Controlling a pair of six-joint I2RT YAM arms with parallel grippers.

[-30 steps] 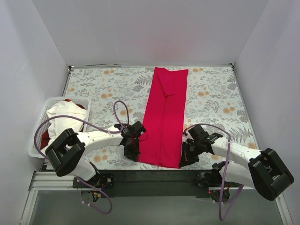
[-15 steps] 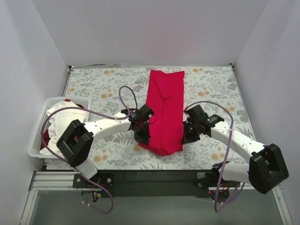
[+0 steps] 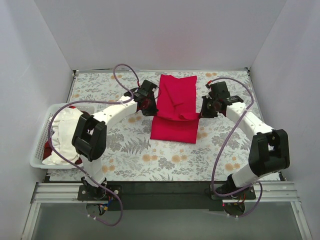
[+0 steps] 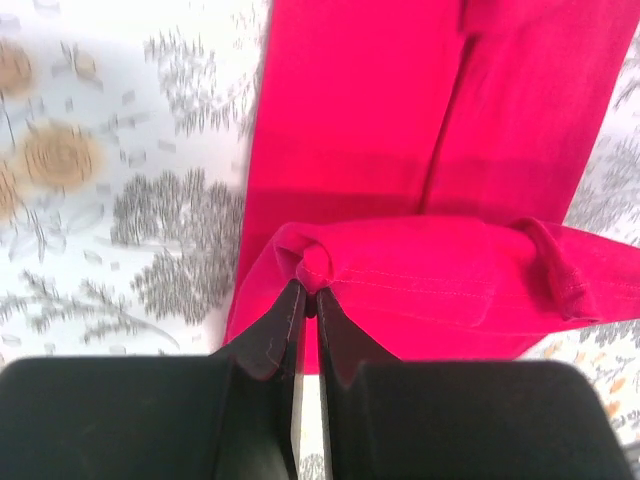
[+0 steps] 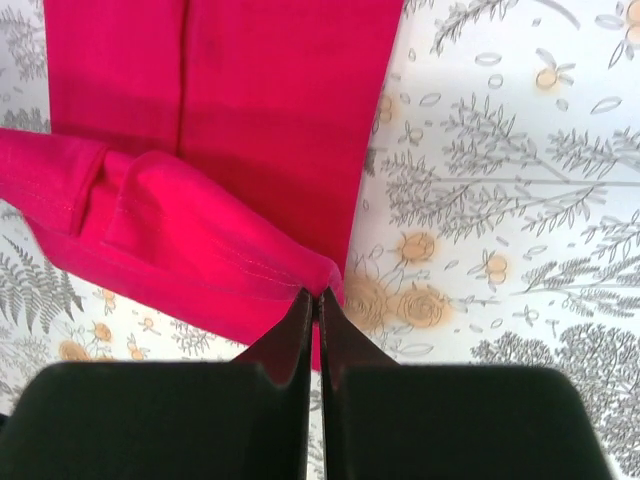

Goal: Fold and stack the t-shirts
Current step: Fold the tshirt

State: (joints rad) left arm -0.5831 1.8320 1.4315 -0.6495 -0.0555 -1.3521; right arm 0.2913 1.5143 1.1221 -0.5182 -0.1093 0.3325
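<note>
Both arms are swinging the near hem of the red t-shirt [image 3: 175, 95] away over its middle, so the long strip on the floral cloth [image 3: 125, 145] is getting halved. Now the left gripper [image 4: 307, 290] and right gripper [image 5: 318, 292] are each clamping a hem corner.

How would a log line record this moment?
step: folding red shirt | left gripper: shut on hem | right gripper: shut on hem
</note>
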